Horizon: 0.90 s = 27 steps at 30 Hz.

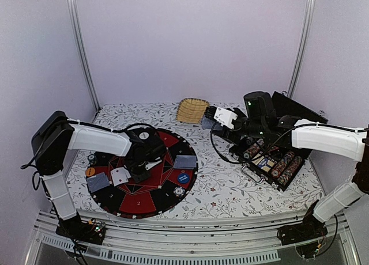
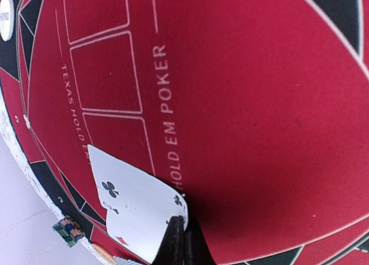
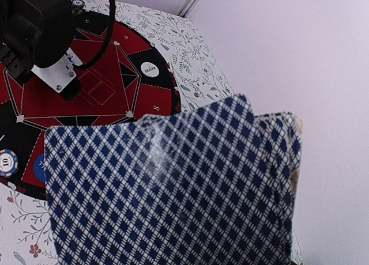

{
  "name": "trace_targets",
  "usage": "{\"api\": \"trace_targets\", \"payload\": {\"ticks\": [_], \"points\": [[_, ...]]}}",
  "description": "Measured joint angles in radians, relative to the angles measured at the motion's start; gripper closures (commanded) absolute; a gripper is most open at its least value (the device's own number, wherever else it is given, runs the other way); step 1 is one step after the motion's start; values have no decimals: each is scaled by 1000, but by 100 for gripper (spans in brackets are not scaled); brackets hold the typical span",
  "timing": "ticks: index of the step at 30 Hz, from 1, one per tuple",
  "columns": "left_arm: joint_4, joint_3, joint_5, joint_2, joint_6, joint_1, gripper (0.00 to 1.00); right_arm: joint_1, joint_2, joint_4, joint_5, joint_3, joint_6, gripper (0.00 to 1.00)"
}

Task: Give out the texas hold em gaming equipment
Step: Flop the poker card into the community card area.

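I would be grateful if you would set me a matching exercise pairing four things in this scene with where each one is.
Things: 1 woven basket; 2 orange chip; 3 stack of cards; 4 chip case.
Places: A in the right gripper; B far edge of the table, middle; C left edge of the round mat; D right side of the table.
Pairs: 1-B; 2-C; 3-A; 4-D.
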Motion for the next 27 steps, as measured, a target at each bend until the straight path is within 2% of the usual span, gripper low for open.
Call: {"api": "trace_targets", "payload": {"ticks": [6, 7, 11, 15, 23, 27], "points": [[2, -14, 12, -8, 0, -3, 100, 0, 0, 0, 0, 0, 0, 47], [1, -14, 16, -9, 0, -3, 97, 0, 0, 0, 0, 0, 0, 47], [-3, -14, 37, -13, -3, -4, 77, 0, 0, 0, 0, 0, 0, 47], [-15, -13, 50, -19, -8, -6, 68, 0, 0, 0, 0, 0, 0, 47], [-69, 18, 111, -56, -19, -20, 55, 0, 0, 0, 0, 0, 0, 47], [-63, 56, 149, -104, -19, -21, 42, 0, 0, 0, 0, 0, 0, 47]]}}
